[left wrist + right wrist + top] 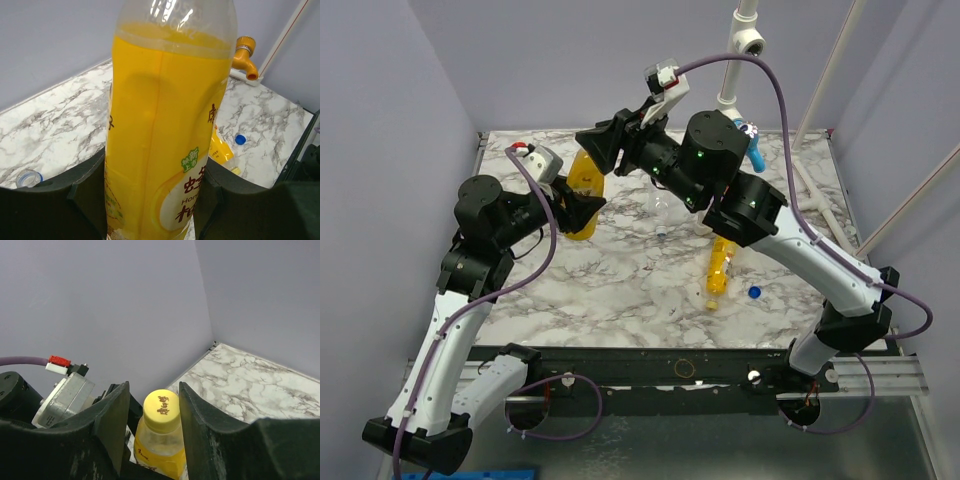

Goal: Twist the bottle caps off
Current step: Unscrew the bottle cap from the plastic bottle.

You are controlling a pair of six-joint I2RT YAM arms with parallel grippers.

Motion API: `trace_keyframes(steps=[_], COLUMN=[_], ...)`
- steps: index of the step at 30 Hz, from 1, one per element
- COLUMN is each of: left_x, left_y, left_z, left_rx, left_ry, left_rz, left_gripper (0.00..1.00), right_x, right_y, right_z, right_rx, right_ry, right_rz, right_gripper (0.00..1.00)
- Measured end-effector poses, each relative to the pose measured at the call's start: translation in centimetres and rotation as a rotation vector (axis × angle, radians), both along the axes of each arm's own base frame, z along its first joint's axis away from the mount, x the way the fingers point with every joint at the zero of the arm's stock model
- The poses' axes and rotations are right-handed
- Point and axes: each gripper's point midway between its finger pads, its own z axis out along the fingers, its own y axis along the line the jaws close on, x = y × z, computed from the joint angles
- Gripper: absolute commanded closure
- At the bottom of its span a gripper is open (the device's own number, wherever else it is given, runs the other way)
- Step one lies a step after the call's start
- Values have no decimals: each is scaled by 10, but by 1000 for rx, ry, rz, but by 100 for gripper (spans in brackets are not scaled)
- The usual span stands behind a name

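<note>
My left gripper [582, 212] is shut on an upright yellow-orange bottle [586, 180], gripping its labelled body [160, 130] between both fingers. Its yellow cap [161, 411] is on the neck. My right gripper [605, 150] is open and hangs over the bottle top, its fingers [112, 425] straddling the cap with a narrow gap on each side. A second yellow-orange bottle [720, 268] lies on the table, also seen in the left wrist view [220, 150]. A loose blue cap [754, 292] lies beside it, also in the left wrist view [240, 139].
A clear bottle [665, 212] lies mid-table under the right arm. An open clear bottle neck with a blue ring [27, 177] shows low left. A yellow tap [245, 55] and white pipes [740, 60] stand at the back right. Purple walls enclose the marble table [620, 330].
</note>
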Motion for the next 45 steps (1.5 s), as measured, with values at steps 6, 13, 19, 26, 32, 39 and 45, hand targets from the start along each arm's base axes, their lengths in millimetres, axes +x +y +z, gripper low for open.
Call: trace_keyframes(steps=[6,13,19,26,32,39,45], left_x=[-4,-4,-5,-7,-8,-15,-17], left_y=[-3,-4,-4,-5,-6,-13,-24], left_z=[3,2,2,0,-3,0,11], left_rx=[-2,3,2,2,4,-39,-105], left_ry=[-3,9,10,11,18,49,69], left_rz=[-15,-17,-18,-23,-27,-74,-130], left_gripper=[100,100,100,100,77,19,61], right_x=[12,18,18,18,17,9,5], right_y=[3,17,18,20,19,17,22], right_z=[-9,-25,-25,-26,-29,-35,-51], right_rx=[-5,-18,-19,-18,-24,-25,-48], right_ry=[22,58,54,40,28,17,29], right_rz=[5,45,54,64,73,112,144], right_gripper=[53,75,55,69,99,99,99])
